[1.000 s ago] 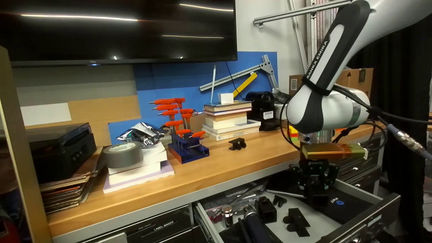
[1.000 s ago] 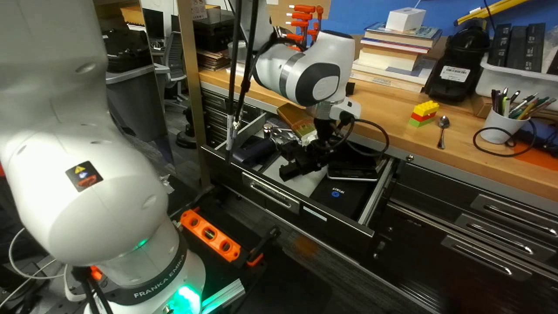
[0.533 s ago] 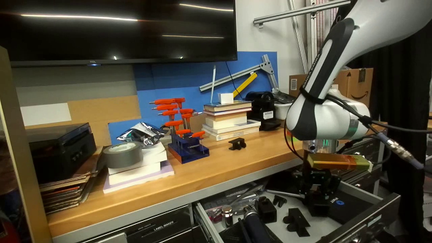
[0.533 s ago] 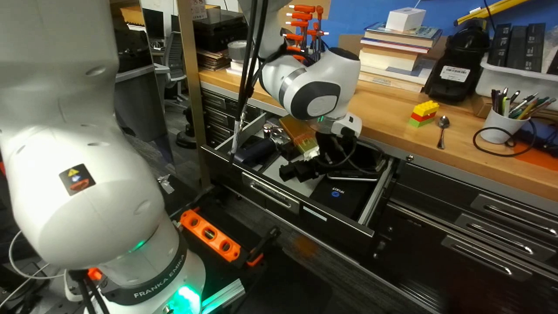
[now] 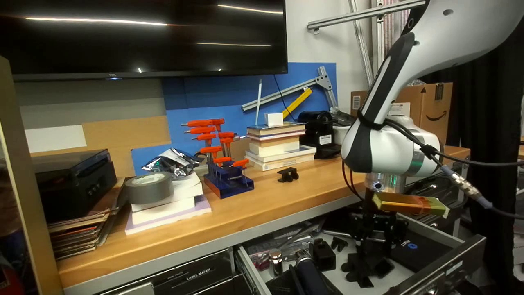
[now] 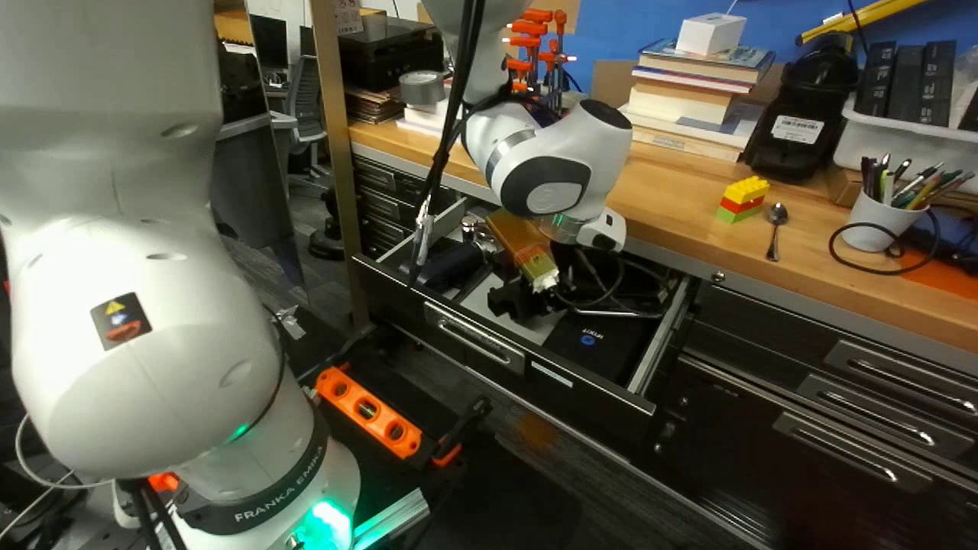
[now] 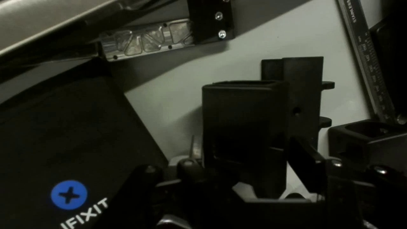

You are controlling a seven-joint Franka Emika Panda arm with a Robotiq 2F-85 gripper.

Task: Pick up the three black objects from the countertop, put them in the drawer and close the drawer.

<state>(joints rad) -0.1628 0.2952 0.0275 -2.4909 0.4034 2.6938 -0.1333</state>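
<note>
A black block (image 7: 244,117) is seen low within the opened drawer (image 6: 475,338), partly hiding a tabbed black bracket (image 7: 302,86). It should be seated flat, clear of the bracket, before the gripper (image 7: 244,151) is raised straight up. The block is flanked by the jaws; whether it is clasped or released cannot be told. Another black piece (image 5: 288,175) is found on the countertop (image 5: 323,184).

Open drawer (image 6: 497,344), black pieces (image 7: 244,114) inside — black bracket (image 5: 289,175) on countertop (image 5: 319,184)

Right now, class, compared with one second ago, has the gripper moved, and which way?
Yes, downward: in an exterior view, the gripper now sits farther below the front edge of the countertop.
</note>
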